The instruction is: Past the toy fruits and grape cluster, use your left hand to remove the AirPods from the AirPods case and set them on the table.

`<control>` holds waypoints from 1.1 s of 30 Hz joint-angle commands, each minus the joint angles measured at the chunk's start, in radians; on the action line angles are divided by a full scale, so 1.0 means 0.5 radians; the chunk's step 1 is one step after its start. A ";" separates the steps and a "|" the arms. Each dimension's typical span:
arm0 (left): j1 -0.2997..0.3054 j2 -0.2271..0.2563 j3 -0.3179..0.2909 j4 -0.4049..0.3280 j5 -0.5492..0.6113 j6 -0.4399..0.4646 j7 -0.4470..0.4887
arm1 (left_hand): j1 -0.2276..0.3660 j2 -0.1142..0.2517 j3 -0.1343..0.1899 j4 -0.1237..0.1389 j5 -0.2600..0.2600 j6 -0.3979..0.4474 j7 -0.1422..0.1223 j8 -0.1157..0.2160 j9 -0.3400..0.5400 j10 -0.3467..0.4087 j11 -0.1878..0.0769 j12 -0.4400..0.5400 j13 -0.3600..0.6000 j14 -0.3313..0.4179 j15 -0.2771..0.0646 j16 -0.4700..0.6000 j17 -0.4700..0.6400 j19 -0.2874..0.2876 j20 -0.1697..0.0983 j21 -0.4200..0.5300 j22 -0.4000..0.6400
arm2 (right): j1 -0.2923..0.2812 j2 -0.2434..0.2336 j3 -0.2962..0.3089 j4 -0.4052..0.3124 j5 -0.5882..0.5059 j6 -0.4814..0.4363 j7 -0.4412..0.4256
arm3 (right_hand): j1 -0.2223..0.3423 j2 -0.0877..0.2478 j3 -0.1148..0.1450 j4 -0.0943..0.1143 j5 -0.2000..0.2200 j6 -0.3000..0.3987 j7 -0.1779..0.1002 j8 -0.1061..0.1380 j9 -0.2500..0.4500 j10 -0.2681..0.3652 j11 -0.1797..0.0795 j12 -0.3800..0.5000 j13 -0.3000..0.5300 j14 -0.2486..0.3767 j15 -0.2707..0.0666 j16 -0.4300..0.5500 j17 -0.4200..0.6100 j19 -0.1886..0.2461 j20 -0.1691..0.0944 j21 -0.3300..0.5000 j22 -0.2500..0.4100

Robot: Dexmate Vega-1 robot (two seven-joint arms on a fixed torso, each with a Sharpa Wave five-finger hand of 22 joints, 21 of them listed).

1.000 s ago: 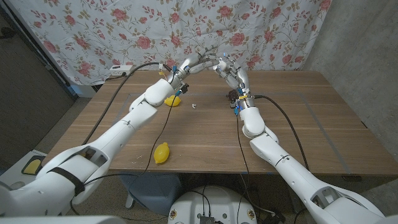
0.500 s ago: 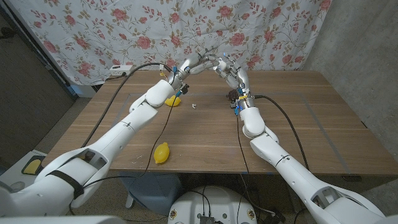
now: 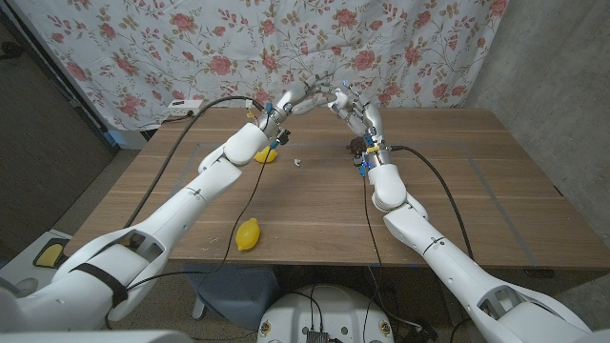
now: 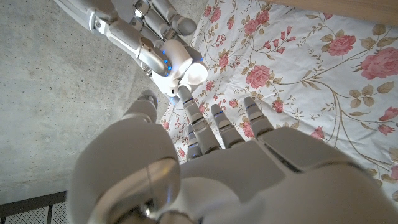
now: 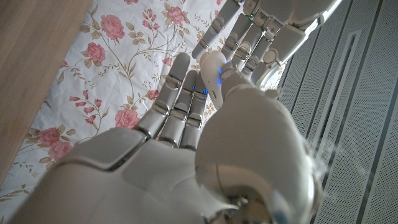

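Both hands are raised over the far side of the table and meet there. My right hand (image 3: 349,103) holds a small white AirPods case (image 4: 194,71) at its fingertips. The left hand (image 3: 297,93) reaches toward it with its fingers apart, and one fingertip (image 4: 184,93) touches the case's underside. I see nothing between the left thumb and fingers. In the right wrist view the case (image 5: 213,64) shows past my right hand (image 5: 186,155), with the left hand (image 5: 261,31) close behind it. A small white piece, seemingly one AirPod (image 3: 298,162), lies on the table under the hands.
A yellow toy fruit (image 3: 264,152) lies under the left forearm and a lemon (image 3: 248,233) near the front edge. A dark grape cluster (image 3: 357,145) sits by the right wrist. A flowered cloth hangs behind the wooden table (image 3: 477,191).
The left hand has stayed still by the case in the right hand. Everything on the table lies as before.
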 commanded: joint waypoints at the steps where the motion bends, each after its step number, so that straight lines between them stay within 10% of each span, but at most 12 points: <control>1: 0.017 -0.020 -0.014 -0.024 -0.244 0.097 -0.182 | 0.005 0.033 0.034 -0.006 0.014 0.009 0.006 -0.005 0.004 0.032 -0.049 0.008 0.010 0.013 0.006 -0.007 0.004 0.011 0.014 0.004 0.005 | -0.007 -0.012 -0.010 -0.018 -0.012 -0.002 -0.006 | 0.071 0.048 0.002 0.006 0.017 0.013 0.010 0.011 0.002 0.169 -0.171 0.141 0.049 0.010 -0.358 -0.004 0.007 -0.012 -0.357 0.013 0.007; 33: 0.081 0.016 -0.028 -0.166 -0.110 0.226 0.008 | 0.002 0.102 0.072 -0.018 0.011 0.012 0.008 -0.008 0.009 0.244 -0.107 0.162 0.138 0.161 -0.070 0.074 0.059 0.026 0.020 0.004 0.002 | 0.023 -0.028 -0.048 -0.009 -0.088 0.022 -0.037 | 0.066 0.046 -0.001 0.007 0.017 0.016 0.004 0.011 0.002 0.173 -0.180 0.144 0.046 0.010 -0.359 -0.005 0.005 -0.029 -0.355 0.031 0.004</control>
